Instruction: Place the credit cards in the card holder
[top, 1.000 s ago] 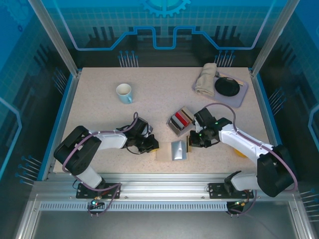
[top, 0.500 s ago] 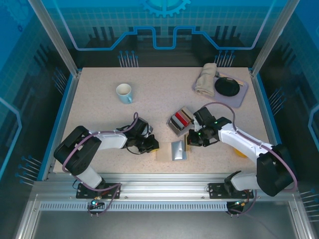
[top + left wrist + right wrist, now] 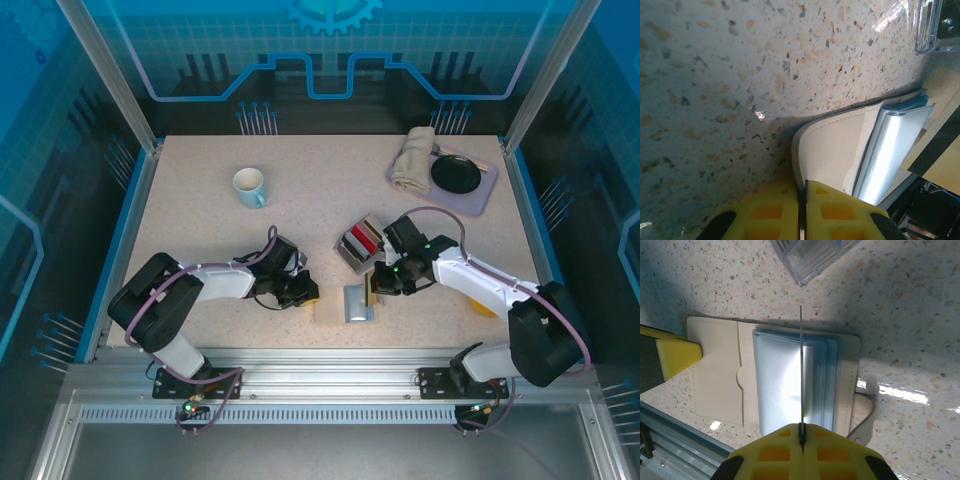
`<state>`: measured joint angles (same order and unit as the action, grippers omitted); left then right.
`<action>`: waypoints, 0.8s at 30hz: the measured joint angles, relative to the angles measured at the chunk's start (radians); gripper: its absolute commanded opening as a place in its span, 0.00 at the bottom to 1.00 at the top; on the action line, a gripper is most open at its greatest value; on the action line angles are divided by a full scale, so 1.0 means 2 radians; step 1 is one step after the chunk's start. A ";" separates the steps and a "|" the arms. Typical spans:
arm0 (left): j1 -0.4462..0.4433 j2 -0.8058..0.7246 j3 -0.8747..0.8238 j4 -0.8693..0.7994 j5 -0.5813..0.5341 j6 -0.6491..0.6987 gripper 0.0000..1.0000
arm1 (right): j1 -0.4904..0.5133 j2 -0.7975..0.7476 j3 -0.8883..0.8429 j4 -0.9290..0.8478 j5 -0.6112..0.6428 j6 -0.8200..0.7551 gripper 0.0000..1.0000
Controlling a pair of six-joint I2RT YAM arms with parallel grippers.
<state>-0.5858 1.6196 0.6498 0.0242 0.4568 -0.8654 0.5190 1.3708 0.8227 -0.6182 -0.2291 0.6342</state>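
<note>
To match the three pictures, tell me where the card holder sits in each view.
Top external: card holder sits low, just right of centre.
Left wrist: lower right, beige flap showing.
Right wrist: centre, lying open.
Shared landmark: clear box just beyond it, top right in the left wrist view, top centre in the right wrist view.

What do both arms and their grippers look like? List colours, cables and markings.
The left arm and right arm match: white shells on the links, black joints. A purple-grey cable loops loosely along each. The left gripper and right gripper carry bright yellow finger pads moulded with square recesses. Small green lights glow by the right wrist.
</note>
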 measured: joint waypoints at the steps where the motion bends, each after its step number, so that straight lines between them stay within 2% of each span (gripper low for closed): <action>1: 0.000 0.000 0.000 0.000 0.000 0.000 0.10 | 0.000 -0.004 0.000 -0.002 0.005 0.000 0.00; 12: -0.001 0.000 0.000 0.000 -0.002 0.000 0.10 | 0.000 -0.015 0.000 -0.006 0.019 0.001 0.00; 24: -0.001 0.000 0.000 0.000 -0.004 0.000 0.10 | 0.000 0.009 0.000 -0.003 0.013 0.001 0.00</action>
<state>-0.5884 1.6196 0.6498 0.0246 0.4496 -0.8654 0.5190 1.3888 0.8219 -0.6235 -0.2035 0.6353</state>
